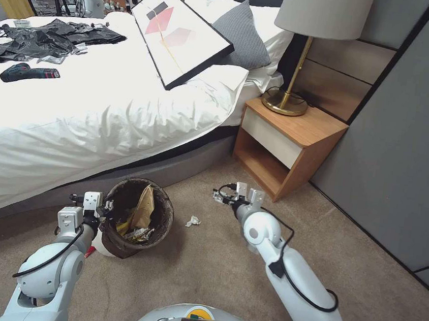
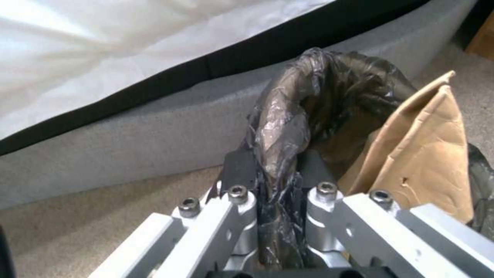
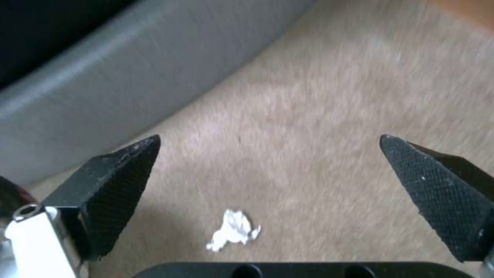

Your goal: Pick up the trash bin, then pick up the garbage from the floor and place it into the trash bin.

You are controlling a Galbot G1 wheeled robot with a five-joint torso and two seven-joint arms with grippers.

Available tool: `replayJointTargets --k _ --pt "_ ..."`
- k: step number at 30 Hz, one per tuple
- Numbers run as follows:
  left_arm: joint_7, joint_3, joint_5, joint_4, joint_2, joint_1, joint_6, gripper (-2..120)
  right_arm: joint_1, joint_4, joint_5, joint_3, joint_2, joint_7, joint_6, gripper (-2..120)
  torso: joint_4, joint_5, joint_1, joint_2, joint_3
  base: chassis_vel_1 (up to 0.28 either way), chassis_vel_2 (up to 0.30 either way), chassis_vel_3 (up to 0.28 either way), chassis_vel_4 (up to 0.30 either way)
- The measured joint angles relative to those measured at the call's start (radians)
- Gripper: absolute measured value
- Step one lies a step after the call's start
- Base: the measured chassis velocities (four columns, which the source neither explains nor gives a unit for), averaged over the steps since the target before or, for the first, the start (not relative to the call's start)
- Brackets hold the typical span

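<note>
The trash bin (image 1: 159, 226), white with a dark liner over its rim, tilts toward the bed's base and holds a tan paper piece (image 1: 144, 208) and wrappers. My left gripper (image 1: 104, 208) is shut on the bin's near-left rim; in the left wrist view the left gripper (image 2: 278, 170) pinches the liner (image 2: 308, 96) beside the tan paper (image 2: 422, 162). A crumpled white tissue (image 1: 192, 221) lies on the carpet floor (image 1: 213, 272) right of the bin. My right gripper (image 1: 221, 197) hovers open just beyond the tissue; the tissue (image 3: 234, 229) shows below the open right gripper (image 3: 268, 139).
The bed (image 1: 102, 113) with its grey base (image 1: 188, 165) runs along the left, carrying black bags and a framed picture. A wooden nightstand (image 1: 287, 148) with a lamp (image 1: 287, 99) stands ahead right, and a grey wall (image 1: 403, 165) closes the right side.
</note>
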Motion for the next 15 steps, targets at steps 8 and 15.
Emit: replayJointTargets --k 8,15 --pt "0.001 0.011 0.004 0.013 0.003 -0.009 0.0 7 0.011 -0.126 -0.01 -0.012 0.07 0.002 0.006 100 -0.0003 0.0 0.0 0.0 0.0 0.0 0.0 0.0 0.0" --pt "0.002 0.013 0.004 0.021 0.01 -0.009 -0.002 7 0.023 -0.246 -0.05 -0.033 0.118 -0.014 0.024 100 -0.0002 0.0002 0.0 0.0 0.0 0.0 0.0 0.0 0.0"
